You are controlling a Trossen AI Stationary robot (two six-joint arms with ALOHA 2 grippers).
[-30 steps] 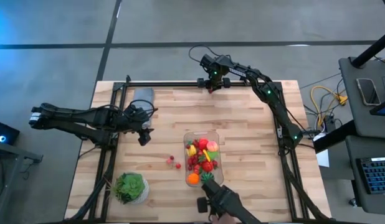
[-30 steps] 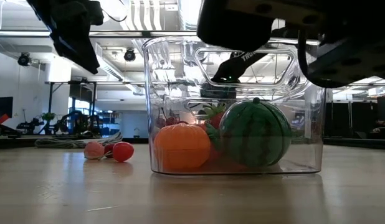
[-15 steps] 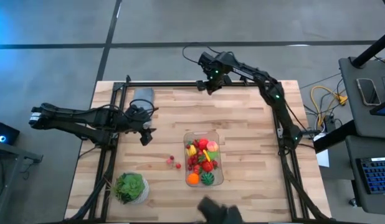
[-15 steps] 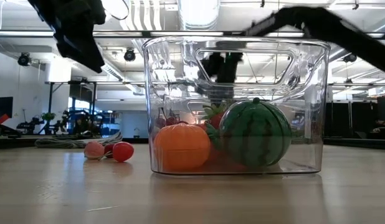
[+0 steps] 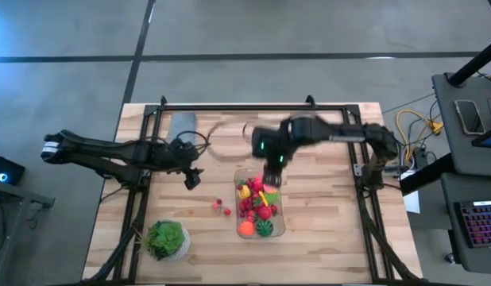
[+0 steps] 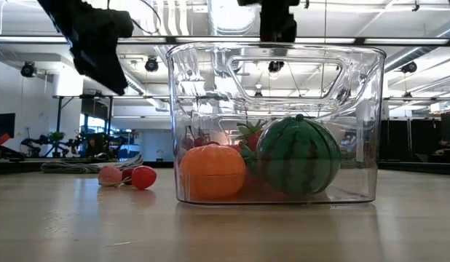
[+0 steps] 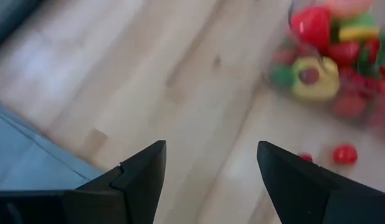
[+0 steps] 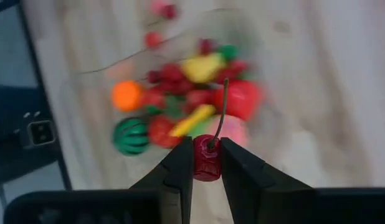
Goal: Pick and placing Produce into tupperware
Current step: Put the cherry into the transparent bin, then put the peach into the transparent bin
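Observation:
The clear tupperware [image 5: 260, 203] stands on the table right of centre, filled with produce: a striped green ball [image 6: 298, 156], an orange piece [image 6: 212, 172], and red, yellow and green pieces [image 8: 192, 93]. Three small berries [image 5: 222, 208] lie on the wood left of it, also seen in the low view [image 6: 143, 177]. My right gripper [image 5: 271, 164] hovers above the tupperware's far end, shut on a red berry [image 8: 207, 163]. My left gripper [image 5: 191, 179] is open, off the table, left of the tupperware [image 7: 329, 56]. My right gripper pinches the small red berry's round body [image 8: 207, 160] between its two fingers [image 8: 180, 163], coming from above and pointing down. The berry's thin stem [image 8: 221, 112] sticks out past the fingertips. The berry is lifted clear, above the produce in the tupperware.
A leafy green plant in a white pot [image 5: 166, 240] stands at the near left corner. A grey-blue folded cloth [image 5: 183, 121] lies at the far left. Black frame rails [image 5: 146, 159] run along the table's left, far and right edges. Bare wood lies right of the tupperware.
My right arm has swung quickly from the table's far edge toward the near side and now hangs above the tupperware's far end. My left gripper has shifted slightly toward the tupperware. A dark object at the near edge, over the tupperware a second ago, has withdrawn out of view.

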